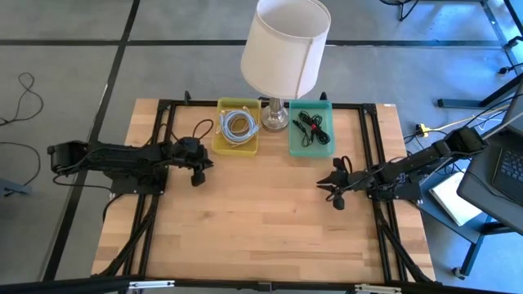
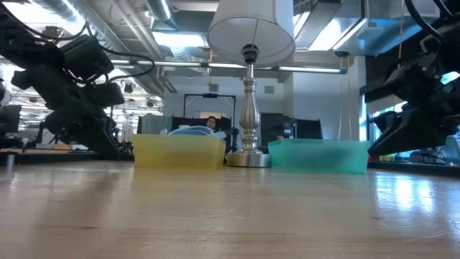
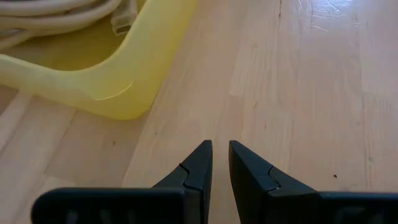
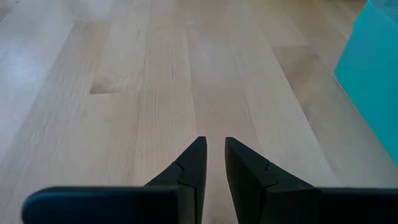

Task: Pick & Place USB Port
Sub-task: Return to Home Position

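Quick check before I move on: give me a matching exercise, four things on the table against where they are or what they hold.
1. yellow bin
2. teal bin
3. lamp
4. left gripper

a. stands between the two bins
b. holds black cables
c. slightly open, over the tabletop
d. holds coiled light cables

Pairs: 1-d, 2-b, 3-a, 4-c.

Bright ceiling strip lights point(image 2: 176, 37), upper left in the low view, lay white glare on the pale wooden table point(image 3: 329, 15).
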`<action>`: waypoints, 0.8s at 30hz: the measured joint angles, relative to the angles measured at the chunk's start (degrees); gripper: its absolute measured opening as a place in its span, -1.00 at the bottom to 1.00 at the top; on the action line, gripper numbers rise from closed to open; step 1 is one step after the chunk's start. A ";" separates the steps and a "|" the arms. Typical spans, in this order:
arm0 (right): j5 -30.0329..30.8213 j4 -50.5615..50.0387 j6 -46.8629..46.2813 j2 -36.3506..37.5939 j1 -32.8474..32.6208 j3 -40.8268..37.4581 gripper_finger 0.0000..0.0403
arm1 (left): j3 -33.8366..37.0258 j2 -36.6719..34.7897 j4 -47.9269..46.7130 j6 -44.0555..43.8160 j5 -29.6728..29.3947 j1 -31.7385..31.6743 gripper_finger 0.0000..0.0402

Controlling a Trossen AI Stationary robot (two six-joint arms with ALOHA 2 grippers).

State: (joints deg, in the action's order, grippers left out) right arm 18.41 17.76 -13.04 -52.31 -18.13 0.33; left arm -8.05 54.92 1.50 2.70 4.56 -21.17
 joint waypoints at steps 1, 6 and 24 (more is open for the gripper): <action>0.00 0.00 0.00 0.00 0.00 0.00 -0.69 | 0.00 -0.01 0.00 0.00 -0.01 0.00 -0.77; -0.02 0.02 0.00 1.05 0.00 0.01 -0.69 | 0.00 -5.55 -1.69 0.00 -0.02 0.17 -0.77; -0.01 -0.41 0.02 32.00 0.00 0.00 -0.69 | -0.02 -41.64 -2.80 0.02 -0.03 6.31 -0.77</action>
State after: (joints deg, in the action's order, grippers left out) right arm 18.40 17.35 -13.02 -20.32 -18.13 0.33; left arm -8.08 13.28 -1.30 2.72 4.52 -14.86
